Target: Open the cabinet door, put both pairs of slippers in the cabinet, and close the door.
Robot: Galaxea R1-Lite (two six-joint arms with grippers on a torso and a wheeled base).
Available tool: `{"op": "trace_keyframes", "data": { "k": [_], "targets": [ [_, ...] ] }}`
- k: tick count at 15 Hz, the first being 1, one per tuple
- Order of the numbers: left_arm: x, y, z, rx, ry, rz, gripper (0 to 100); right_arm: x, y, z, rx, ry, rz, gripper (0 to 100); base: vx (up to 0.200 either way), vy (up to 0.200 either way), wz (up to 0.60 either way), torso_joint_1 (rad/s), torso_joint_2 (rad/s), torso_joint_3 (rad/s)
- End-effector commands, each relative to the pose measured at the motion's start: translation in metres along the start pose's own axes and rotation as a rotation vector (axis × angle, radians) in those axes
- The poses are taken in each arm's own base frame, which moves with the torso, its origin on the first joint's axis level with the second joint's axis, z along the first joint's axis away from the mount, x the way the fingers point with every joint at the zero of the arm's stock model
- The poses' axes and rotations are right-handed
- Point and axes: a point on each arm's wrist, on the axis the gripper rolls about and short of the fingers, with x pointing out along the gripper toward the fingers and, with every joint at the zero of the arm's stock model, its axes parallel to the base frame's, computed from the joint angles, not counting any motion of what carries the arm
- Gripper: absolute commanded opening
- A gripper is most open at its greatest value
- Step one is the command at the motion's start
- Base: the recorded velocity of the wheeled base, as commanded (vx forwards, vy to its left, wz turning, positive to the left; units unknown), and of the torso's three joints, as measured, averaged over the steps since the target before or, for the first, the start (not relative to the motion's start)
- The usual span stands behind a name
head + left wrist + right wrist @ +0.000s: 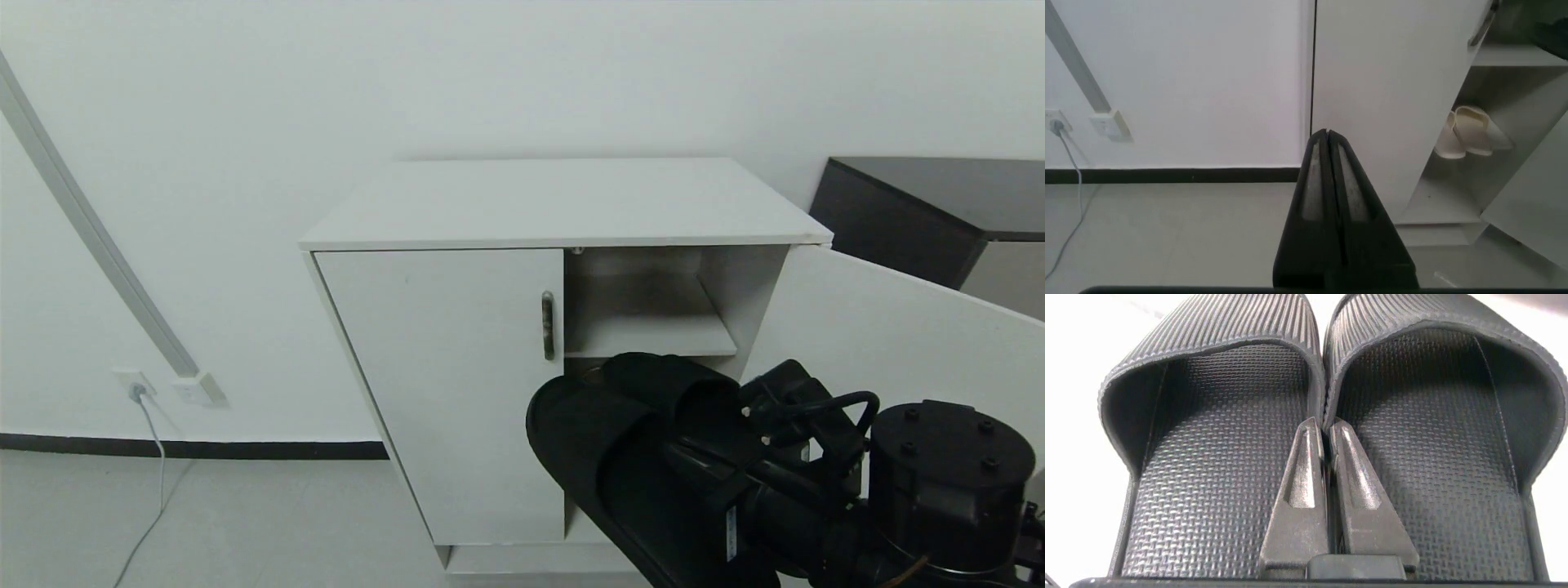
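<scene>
Bright, soft, even light fills the room, and the wall [245, 122] shows no glare. The cabinet [563, 200] top is pale, while its open inside falls into grey shade. The black slippers [629, 441] read as a dark mass nearby. The head view's wide lens slants the cabinet's sides.

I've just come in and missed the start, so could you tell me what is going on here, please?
The right gripper is shut on a pair of black slippers, pinching their inner edges together, and holds them in front of the cabinet. Its right door stands open and its left door is shut. A white pair already lies in the lower compartment. The left gripper is shut and empty. The black slippers are not yet inside.
</scene>
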Motion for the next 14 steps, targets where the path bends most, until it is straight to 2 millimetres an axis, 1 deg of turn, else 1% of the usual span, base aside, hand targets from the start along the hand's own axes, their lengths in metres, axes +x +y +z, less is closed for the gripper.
{"op": "trace_keyframes", "data": {
  "k": [1, 6, 8, 13, 14],
  "targets": [
    [0.0001, 0.0000, 0.0000, 0.000, 0.001, 0.000, 0, 0.0007, 0.0002, -0.0012, -0.002, 0.005, 0.000, 0, 0.000, 0.000, 0.00, -0.163, 0.49, 0.325],
    [0.0001, 0.0000, 0.0000, 0.000, 0.001, 0.000, 0, 0.0009, 0.0001, -0.0019, -0.002, 0.008, 0.000, 0, 0.000, 0.000, 0.00, -0.134, 0.47, 0.336],
    [0.0001, 0.0000, 0.0000, 0.000, 0.001, 0.000, 0, 0.0039, -0.0005, -0.0040, -0.002, 0.016, -0.006, 0, 0.000, 0.000, 0.00, -0.100, 0.45, 0.361],
    [0.0001, 0.0000, 0.0000, 0.000, 0.001, 0.000, 0, 0.0040, -0.0008, -0.0037, 0.001, 0.007, -0.006, 0, 0.000, 0.000, 0.00, -0.047, 0.44, 0.392],
    [0.0001, 0.0000, 0.0000, 0.000, 0.001, 0.000, 0, 0.0038, -0.0008, -0.0034, 0.001, 0.006, -0.006, 0, 0.000, 0.000, 0.00, -0.002, 0.27, 0.261]
  ]
}}
